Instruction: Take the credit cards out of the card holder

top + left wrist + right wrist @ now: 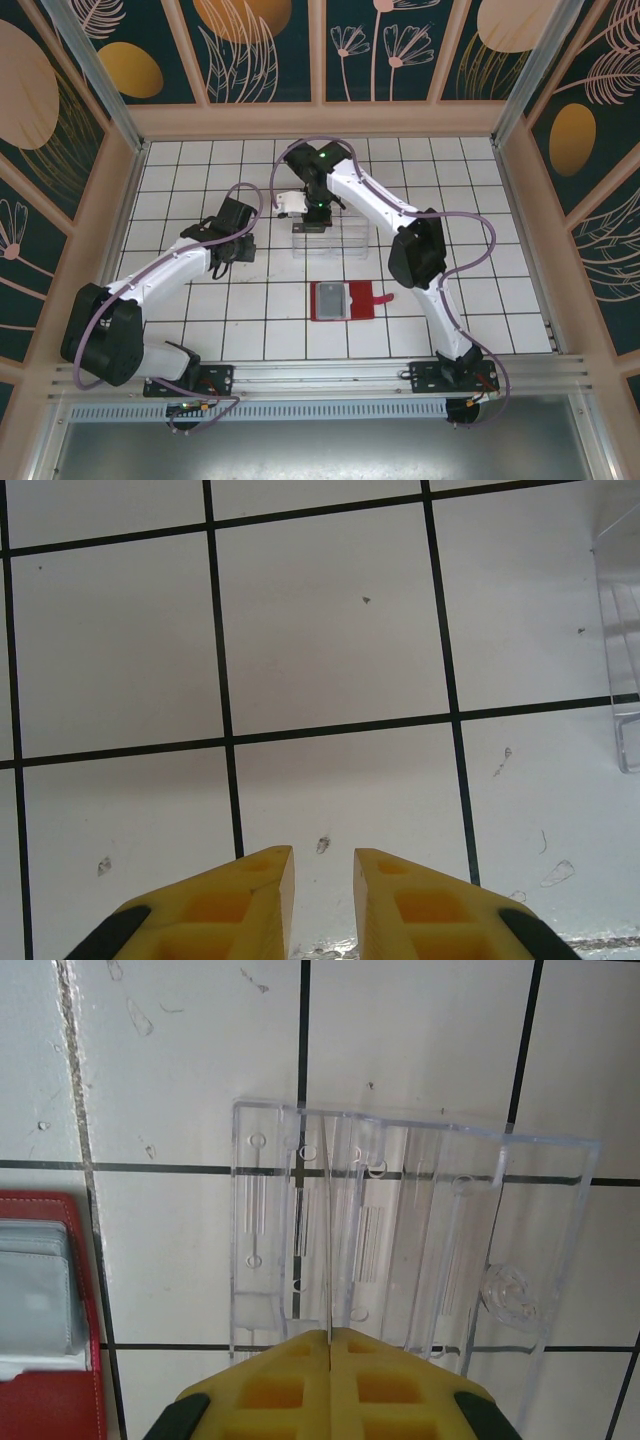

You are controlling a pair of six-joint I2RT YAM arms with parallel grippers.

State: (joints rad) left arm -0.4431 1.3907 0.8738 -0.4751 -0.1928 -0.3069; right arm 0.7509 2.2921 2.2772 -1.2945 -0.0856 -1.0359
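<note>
The card holder (345, 300) lies open on the tiles, red with a grey-blue inside and its tab pointing right; its left part shows in the right wrist view as the card holder (48, 1400). My right gripper (328, 1332) is shut on a thin credit card (326, 1240), seen edge-on and standing upright over the clear ridged tray (450, 1240). From above, the right gripper (310, 222) hangs over the tray's left part. My left gripper (323, 855) is open by a narrow gap with nothing in it, above bare tile; from above, the left gripper (236, 252) is left of the tray.
The clear tray (330, 240) sits a tile or so behind the card holder; its corner (622, 630) shows at the right of the left wrist view. Wooden walls (130, 180) ring the tiled floor. The right arm reaches across the right half.
</note>
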